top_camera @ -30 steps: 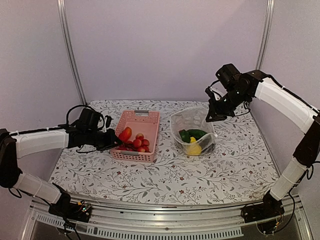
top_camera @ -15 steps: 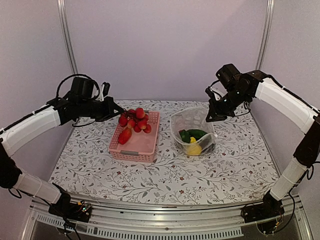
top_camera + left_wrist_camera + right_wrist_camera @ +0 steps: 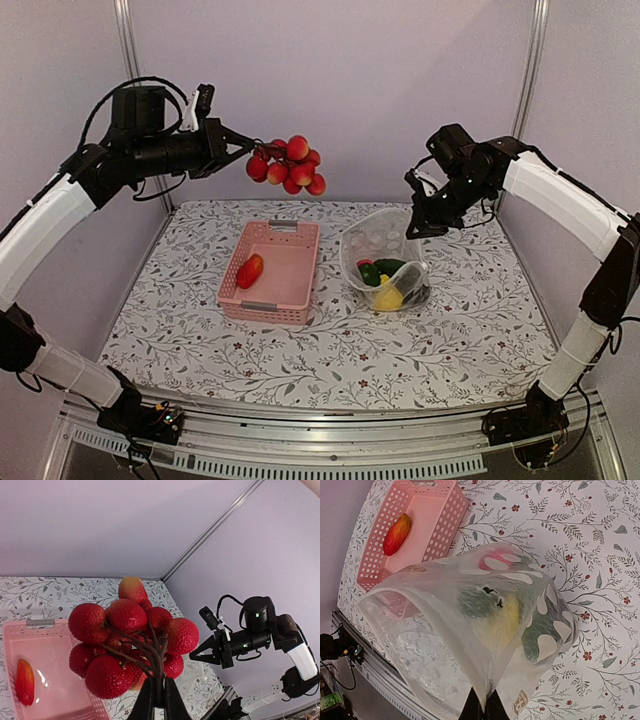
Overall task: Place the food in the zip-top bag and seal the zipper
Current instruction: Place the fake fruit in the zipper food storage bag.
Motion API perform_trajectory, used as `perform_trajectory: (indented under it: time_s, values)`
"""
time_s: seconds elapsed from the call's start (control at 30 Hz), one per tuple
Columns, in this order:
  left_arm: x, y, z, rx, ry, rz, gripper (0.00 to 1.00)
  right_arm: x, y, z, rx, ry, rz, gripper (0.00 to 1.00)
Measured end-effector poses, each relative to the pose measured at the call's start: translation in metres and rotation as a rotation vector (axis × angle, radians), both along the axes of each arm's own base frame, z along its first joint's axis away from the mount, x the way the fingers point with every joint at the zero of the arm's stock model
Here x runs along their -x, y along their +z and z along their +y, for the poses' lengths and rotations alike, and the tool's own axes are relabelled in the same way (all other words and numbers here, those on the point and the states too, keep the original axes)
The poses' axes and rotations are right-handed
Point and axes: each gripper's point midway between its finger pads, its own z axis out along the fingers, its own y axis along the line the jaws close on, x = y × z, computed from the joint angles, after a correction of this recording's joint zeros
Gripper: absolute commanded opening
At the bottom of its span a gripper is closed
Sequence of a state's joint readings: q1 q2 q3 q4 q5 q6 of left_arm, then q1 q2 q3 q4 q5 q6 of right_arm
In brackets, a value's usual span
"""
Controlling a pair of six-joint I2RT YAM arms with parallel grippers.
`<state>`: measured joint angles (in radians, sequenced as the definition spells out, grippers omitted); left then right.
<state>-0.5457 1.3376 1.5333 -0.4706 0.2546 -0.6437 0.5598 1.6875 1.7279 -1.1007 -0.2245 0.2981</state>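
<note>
Well, my left gripper (image 3: pixel 159 700) was pinched tight on the dark stems of a bunch of red round fruits (image 3: pixel 130 640). The bunch hung right at my fingertips, high in the air, with the pink basket (image 3: pixel 262 310) down below it. In the basket lay one red-orange pepper (image 3: pixel 250 270), all on its own.

My right gripper (image 3: pixel 484 705) was squeezed shut on the top edge of the clear dotted bag (image 3: pixel 470 630), holding that side up. The bag hung just under this gripper. Its bottom rested on the flowery table (image 3: pixel 330 380), just beside the basket on the right. Its mouth stood open. Inside it I could see green food (image 3: pixel 390 267) and a yellow one (image 3: pixel 388 296). The red bunch was well apart from the bag, up and to its left.
</note>
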Motion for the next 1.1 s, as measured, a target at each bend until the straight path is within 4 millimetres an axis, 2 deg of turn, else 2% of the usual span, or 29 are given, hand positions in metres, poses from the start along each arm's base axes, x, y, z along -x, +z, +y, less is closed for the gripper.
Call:
perform_trajectory:
  time_s: [0.13, 0.23, 0.57, 0.73, 1.1]
  values:
    - [0.016, 0.026, -0.028, 0.016, -0.086, -0.061, 0.0, -0.003, 0.0, 0.003, -0.001, 0.007, -0.001, 0.0]
    - [0.031, 0.034, -0.052, 0.015, -0.172, -0.087, 0.0, -0.003, -0.001, 0.004, -0.001, 0.01, 0.002, 0.0]
    - [0.071, 0.026, -0.097, -0.002, -0.386, -0.092, 0.0, -0.003, -0.001, 0.005, -0.011, 0.015, 0.009, 0.0]
    - [0.083, 0.013, -0.114, -0.015, -0.477, -0.079, 0.0, -0.002, -0.001, 0.006, -0.015, 0.012, 0.013, 0.0]
    - [0.081, -0.052, -0.132, -0.087, -0.535, 0.012, 0.0, 0.0, 0.0, 0.009, -0.033, 0.014, 0.027, 0.0]
